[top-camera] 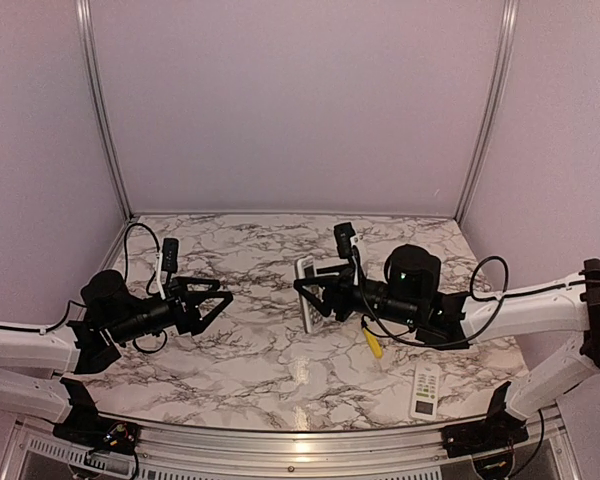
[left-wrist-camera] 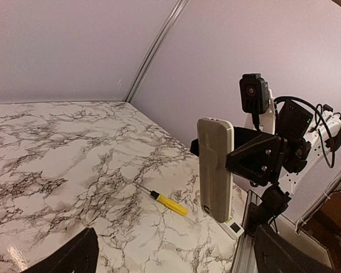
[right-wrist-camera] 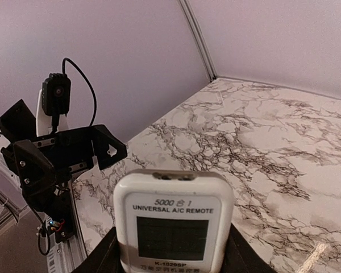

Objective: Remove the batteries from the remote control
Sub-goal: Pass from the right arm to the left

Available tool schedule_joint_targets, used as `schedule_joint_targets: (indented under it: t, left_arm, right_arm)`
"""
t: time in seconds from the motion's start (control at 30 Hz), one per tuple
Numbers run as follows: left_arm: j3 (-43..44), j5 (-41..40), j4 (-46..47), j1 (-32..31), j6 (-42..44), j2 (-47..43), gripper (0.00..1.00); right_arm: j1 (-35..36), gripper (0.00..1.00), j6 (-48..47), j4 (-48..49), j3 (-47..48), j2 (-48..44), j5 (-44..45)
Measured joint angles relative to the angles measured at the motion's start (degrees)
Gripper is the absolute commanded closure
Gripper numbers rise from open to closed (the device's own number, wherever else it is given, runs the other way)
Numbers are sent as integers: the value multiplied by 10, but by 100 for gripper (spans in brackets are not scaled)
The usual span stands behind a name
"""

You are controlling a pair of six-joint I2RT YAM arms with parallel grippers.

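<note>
My right gripper [top-camera: 312, 296] is shut on a white remote control [top-camera: 305, 293] and holds it upright above the table's middle. In the right wrist view the remote [right-wrist-camera: 173, 222] sits between my fingers [right-wrist-camera: 99, 259], its display facing the camera. In the left wrist view its grey back [left-wrist-camera: 215, 168] faces me and looks closed. No batteries show in any view. My left gripper [top-camera: 216, 297] is open and empty, held above the table to the left of the remote and pointing at it; its fingertips [left-wrist-camera: 74, 257] frame the bottom of the left wrist view.
A yellow-handled screwdriver [top-camera: 373, 343] lies on the marble table [top-camera: 250, 370] under my right arm; it also shows in the left wrist view [left-wrist-camera: 169, 204]. A second white remote [top-camera: 425, 390] lies flat near the front right edge. Walls enclose the back and sides.
</note>
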Motion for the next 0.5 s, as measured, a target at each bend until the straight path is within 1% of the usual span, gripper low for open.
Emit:
schedule_joint_targets:
  t: [0.3,0.5]
  left_arm:
    - [-6,58,70,0,-19,27,1]
    - [-16,88,115,0,-39,41,2]
  right_arm:
    - [0,100,2,74,0,25,-33]
    - [0,100,19,152,-4,31,-63]
